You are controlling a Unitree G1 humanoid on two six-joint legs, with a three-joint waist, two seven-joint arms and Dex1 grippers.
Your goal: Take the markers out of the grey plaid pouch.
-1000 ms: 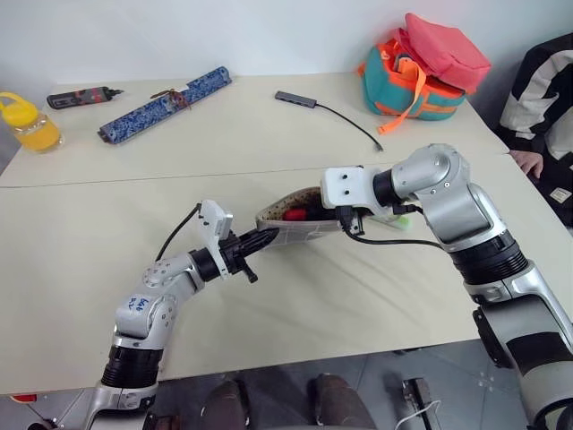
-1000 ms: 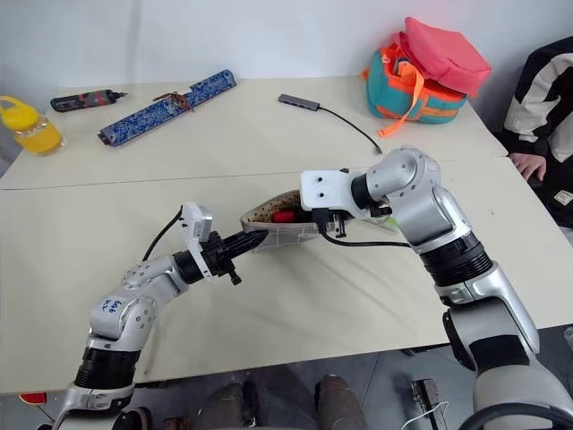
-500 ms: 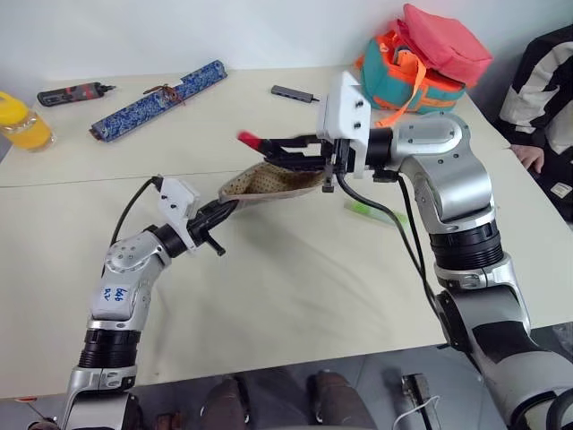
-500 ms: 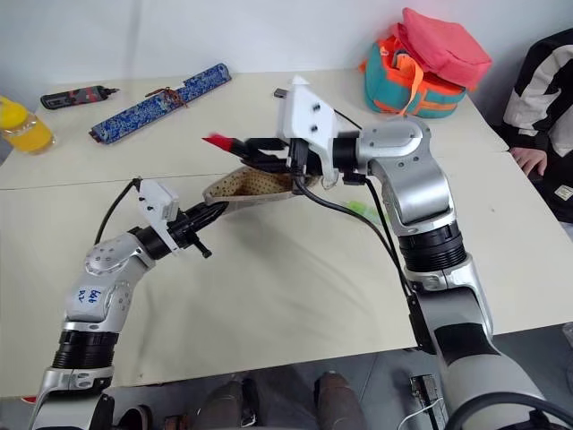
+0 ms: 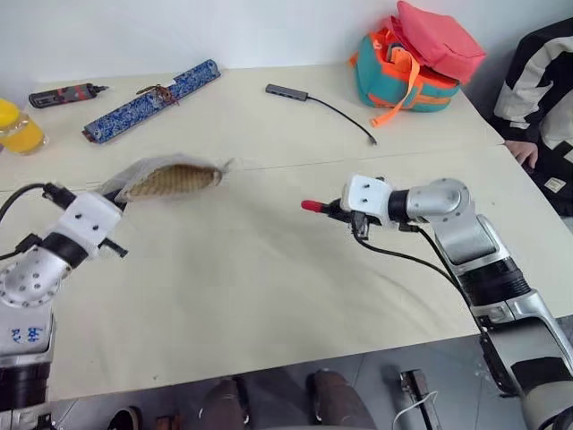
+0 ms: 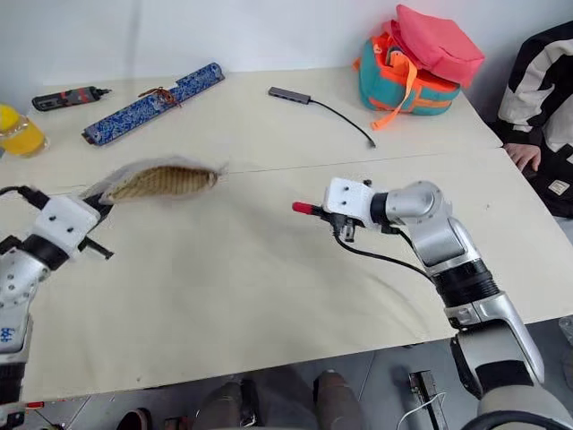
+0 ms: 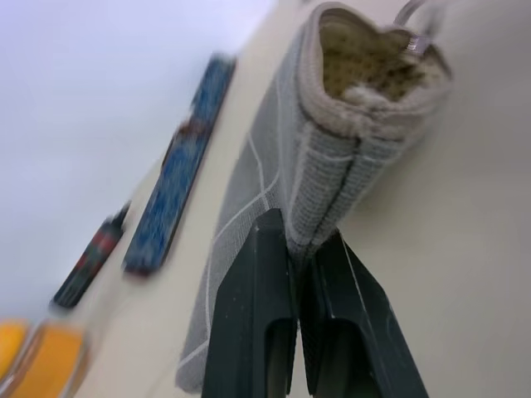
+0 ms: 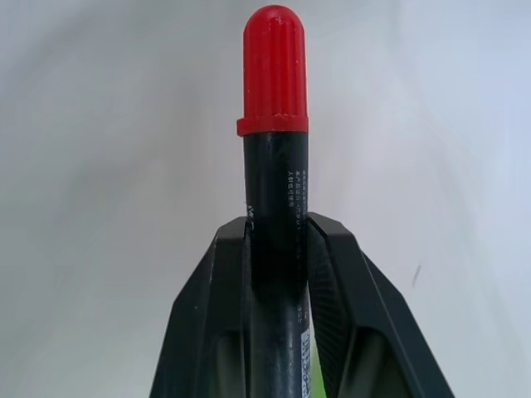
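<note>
Broadly, a pale table [image 5: 269, 269] spans the scene, with a teal-and-orange bag [image 5: 407, 63] at its far right corner and a long blue patterned roll [image 5: 148, 98] toward the far left. Above the table's left side the grey plaid pouch [image 5: 166, 177] hangs off the surface, its mouth open on speckled tan lining; the left gripper [image 7: 297, 253] has its fingers pinched tight on the pouch's fabric edge. Well apart, near the middle, the right gripper [image 8: 278, 232] is clamped around a dark marker [image 8: 275, 166], its red cap [image 5: 311, 206] pointing toward the pouch.
</note>
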